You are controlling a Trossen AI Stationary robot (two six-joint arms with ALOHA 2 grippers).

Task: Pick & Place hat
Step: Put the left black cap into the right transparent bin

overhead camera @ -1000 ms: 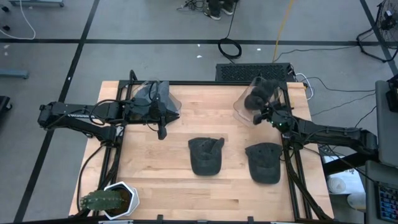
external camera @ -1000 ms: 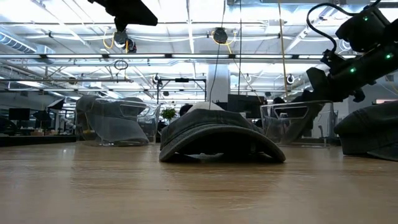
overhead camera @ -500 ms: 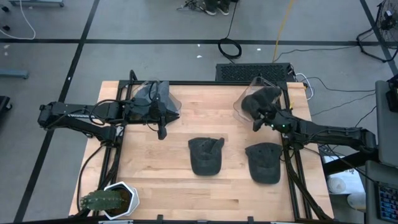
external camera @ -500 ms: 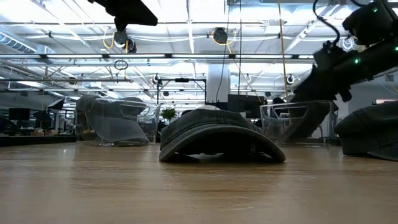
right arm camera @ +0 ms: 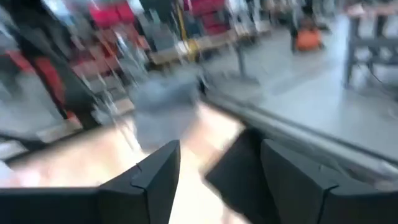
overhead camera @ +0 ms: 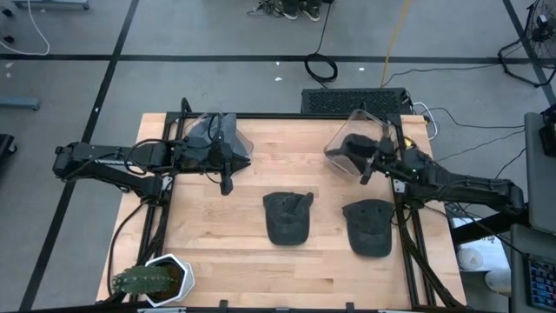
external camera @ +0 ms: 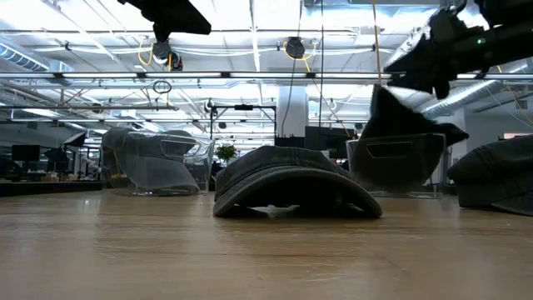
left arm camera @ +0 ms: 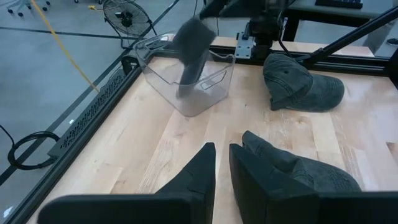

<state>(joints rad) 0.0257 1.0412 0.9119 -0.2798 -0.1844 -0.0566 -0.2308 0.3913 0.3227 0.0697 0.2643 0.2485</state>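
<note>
Soft dark fabric, the hat (overhead camera: 352, 148) drops limp into the clear bin (overhead camera: 341, 163); the right claw (overhead camera: 368, 167), beside that bin, stands apart and empty. Light and floppy, likely best pinched at its brim. The left claw (overhead camera: 228, 184), well apart from the bin, is nearly together, empty.

At least four dark grey caps are in sight. One cap (overhead camera: 287, 216) lies dome-up at the desk's middle, brim toward six o'clock. A second cap (overhead camera: 368, 226) lies dome-up at about four o'clock, near the desk's edge. The third cap (overhead camera: 351, 149) hangs crumpled, partly inside a clear bin (overhead camera: 340, 162) at about two o'clock, its top sticking above the rim.
</note>
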